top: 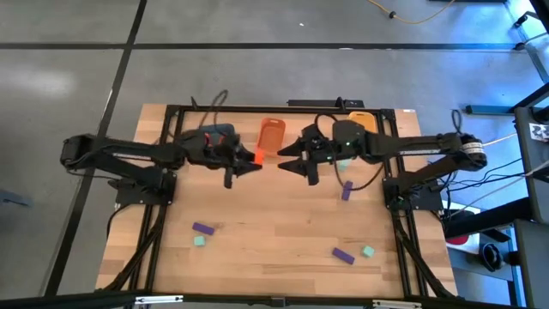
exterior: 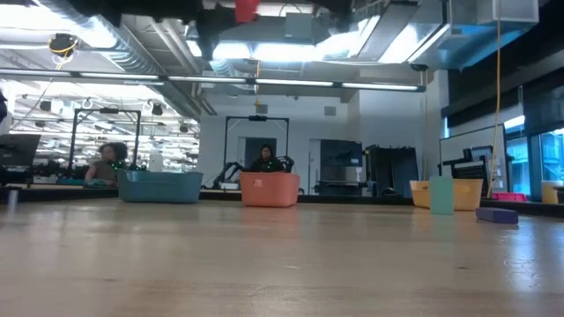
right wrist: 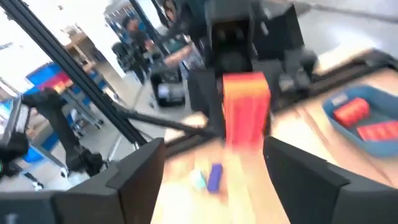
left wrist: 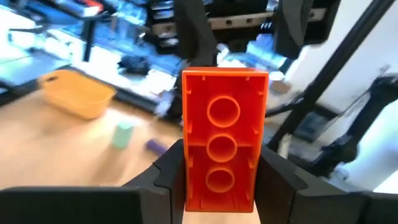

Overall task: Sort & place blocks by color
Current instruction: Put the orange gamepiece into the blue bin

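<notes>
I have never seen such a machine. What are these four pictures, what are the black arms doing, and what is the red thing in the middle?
It is a robot with two dark arms at a wooden table. One picture looks straight down from above, one looks level across the table top, and two come from cameras on the arms' wrists.

The red thing is an orange-red brick, a toy block. The left gripper holds it between its fingers, raised above the table's middle. The right gripper faces it with fingers apart, not touching the brick.

On the table lie purple bricks and mint-green cubes, scattered. At the far edge stand a blue-grey tray, already holding two red bricks, an orange tray and a yellow tray.
</notes>
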`<state>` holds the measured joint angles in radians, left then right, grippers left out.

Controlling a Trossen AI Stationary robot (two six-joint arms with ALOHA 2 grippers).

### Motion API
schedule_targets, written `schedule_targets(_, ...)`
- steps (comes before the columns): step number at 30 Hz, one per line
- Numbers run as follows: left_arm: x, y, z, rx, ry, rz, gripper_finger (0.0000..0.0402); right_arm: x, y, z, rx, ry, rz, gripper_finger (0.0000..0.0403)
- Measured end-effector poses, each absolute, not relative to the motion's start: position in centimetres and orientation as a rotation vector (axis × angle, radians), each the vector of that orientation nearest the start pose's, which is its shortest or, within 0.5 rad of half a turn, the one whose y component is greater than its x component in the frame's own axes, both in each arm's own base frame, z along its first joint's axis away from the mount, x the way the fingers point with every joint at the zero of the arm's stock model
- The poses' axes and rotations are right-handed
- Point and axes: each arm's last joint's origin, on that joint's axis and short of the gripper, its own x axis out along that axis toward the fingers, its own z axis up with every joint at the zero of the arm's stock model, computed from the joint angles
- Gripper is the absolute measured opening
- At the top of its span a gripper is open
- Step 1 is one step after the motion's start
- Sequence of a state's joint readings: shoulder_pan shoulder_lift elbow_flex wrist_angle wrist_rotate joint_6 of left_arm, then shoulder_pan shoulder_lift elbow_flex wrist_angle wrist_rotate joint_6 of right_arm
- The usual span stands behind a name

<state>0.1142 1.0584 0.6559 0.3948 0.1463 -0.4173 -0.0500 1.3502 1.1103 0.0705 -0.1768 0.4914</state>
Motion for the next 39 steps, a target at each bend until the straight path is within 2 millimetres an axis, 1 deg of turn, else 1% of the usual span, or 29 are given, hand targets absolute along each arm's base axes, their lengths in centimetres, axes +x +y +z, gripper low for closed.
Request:
schedule_targets(5, 19.7, 2.8, 30.9, -0.338, 0.016, 0.053, 0.0126, 27.6, -0.9, 35.0, 0.465, 0.338, 0.007, 0.0278)
schedule_targets(9, 16.8, 2.7, 32.0, -0.273, -0.008, 0.146, 0.0126, 25.4, -0.4, 34.6, 0.454, 0.394, -0.032, 0.0279)
schedule_targets(12, 15.5, 2.6, 31.9, -0.256, -0.016, 0.181, 0.0126, 24.2, -0.1, 33.5, 0.476, 0.385, -0.048, 0.0279)
schedule_targets(15, 14.4, 2.4, 30.8, -0.281, -0.068, 0.173, 0.0126, 23.3, 0.2, 31.8, 0.499, 0.335, -0.076, 0.0279)
schedule_targets(17, 14.0, 2.4, 29.6, -0.313, -0.103, 0.175, 0.0126, 22.9, 0.2, 30.8, 0.524, 0.253, -0.080, 0.0279)
schedule_targets(20, 13.6, 2.3, 27.8, -0.356, -0.165, 0.172, 0.0126, 22.7, 0.2, 30.2, 0.559, 0.076, -0.037, 0.0280)
schedule_targets(24, 13.4, 2.4, 26.8, -0.378, -0.243, 0.180, 0.0126, 22.6, 0.2, 29.9, 0.565, -0.075, 0.006, 0.0280)
schedule_targets(33, 13.5, 2.4, 26.7, -0.379, -0.247, 0.183, 0.0126, 22.6, 0.2, 29.7, 0.535, -0.083, 0.007, 0.0280)
schedule_targets(39, 13.5, 2.4, 26.7, -0.378, -0.245, 0.172, 0.0126, 22.6, 0.2, 29.7, 0.460, -0.082, 0.005, 0.0280)
